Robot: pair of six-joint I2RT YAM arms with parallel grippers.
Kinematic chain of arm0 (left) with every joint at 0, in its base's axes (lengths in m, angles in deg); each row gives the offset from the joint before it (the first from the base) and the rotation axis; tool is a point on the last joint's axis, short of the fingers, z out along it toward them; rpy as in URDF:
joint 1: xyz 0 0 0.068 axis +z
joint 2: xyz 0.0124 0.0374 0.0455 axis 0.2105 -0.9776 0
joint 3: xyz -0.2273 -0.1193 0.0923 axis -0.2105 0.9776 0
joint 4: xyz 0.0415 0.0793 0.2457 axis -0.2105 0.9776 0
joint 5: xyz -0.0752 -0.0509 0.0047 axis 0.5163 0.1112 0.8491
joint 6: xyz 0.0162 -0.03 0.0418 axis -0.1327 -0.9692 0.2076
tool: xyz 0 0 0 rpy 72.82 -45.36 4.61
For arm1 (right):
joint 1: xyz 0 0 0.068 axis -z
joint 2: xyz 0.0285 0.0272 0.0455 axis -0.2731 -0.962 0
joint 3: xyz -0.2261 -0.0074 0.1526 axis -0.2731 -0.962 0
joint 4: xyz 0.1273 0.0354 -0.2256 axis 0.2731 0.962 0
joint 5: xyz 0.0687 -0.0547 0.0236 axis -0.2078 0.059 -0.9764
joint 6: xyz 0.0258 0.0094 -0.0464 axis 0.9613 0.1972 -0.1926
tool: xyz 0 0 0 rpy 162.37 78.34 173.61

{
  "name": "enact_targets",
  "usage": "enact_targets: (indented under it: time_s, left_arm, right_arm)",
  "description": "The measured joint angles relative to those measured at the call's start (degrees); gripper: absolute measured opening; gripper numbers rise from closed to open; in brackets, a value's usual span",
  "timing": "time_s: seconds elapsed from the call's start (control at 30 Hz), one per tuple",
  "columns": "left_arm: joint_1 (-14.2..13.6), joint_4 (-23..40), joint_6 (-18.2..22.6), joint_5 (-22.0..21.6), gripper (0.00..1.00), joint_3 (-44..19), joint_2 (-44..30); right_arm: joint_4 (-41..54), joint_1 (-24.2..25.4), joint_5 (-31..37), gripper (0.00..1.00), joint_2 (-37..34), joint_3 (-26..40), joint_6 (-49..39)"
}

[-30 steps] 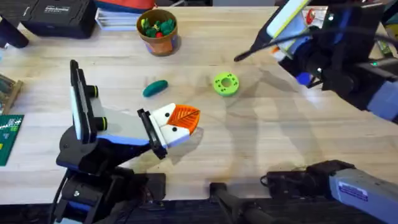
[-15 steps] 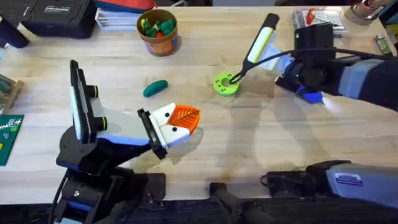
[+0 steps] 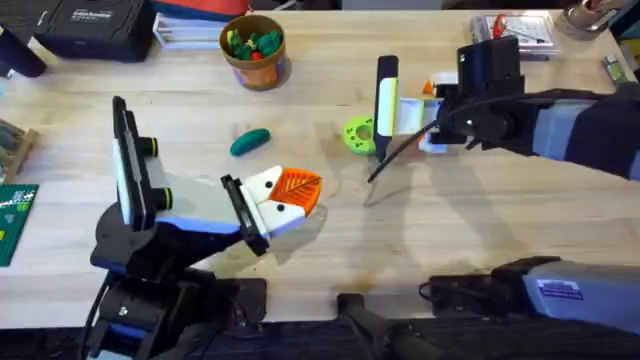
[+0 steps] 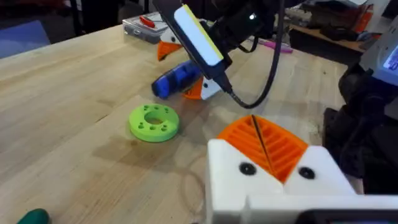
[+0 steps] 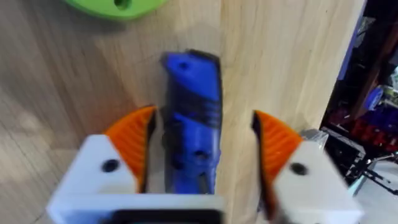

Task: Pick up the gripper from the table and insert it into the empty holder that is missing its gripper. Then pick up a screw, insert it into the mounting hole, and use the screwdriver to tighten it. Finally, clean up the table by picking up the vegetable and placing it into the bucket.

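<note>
The blue screwdriver [image 5: 193, 124] lies on the table beside a lime-green disc [image 3: 361, 135]. My right gripper [image 5: 205, 121] is open and low over the screwdriver, with an orange pad on either side of its body. The left wrist view shows the screwdriver [image 4: 176, 79] under the right gripper [image 4: 180, 70]. My left gripper [image 3: 300, 190] hovers mid-table, its two orange pads [image 4: 261, 140] shut together on nothing. The dark green vegetable [image 3: 250, 141] lies between the left gripper and the bucket [image 3: 254, 48] at the back. The loose gripper, the empty holder and the screw are out of view.
A clear case [image 3: 512, 27] sits at the back right, and black boxes and books [image 3: 90, 25] at the back left. A green circuit board [image 3: 12, 222] lies at the left edge. A black cable [image 3: 400, 150] hangs from the right wrist beside the disc.
The right arm swung left and down from the back right. It now sits beside the green disc with its fingers around the screwdriver. The left arm has not moved.
</note>
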Motion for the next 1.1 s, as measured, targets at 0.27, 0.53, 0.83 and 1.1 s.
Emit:
enact_targets:
  time_s: [0.27,0.53,0.83,1.1]
  left_arm:
    - [0.00,0.00,0.00,-0.02,0.004,0.00,0.00]
    - [0.00,0.00,0.00,0.00,0.004,0.00,0.00]
    - [0.00,0.00,0.00,0.00,0.977,0.00,0.00]
    - [0.00,-5.34,1.07,-1.75,0.985,0.48,0.00]
  right_arm:
    - [1.37,0.00,0.22,0.992,0.07,0.97,5.46]
    - [10.28,0.00,0.72,0.993,7.23,2.00,24.48]
    - [30.07,0.00,0.76,0.994,20.22,6.41,44.29]
    - [36.35,0.00,-3.41,0.994,29.29,6.96,63.09]
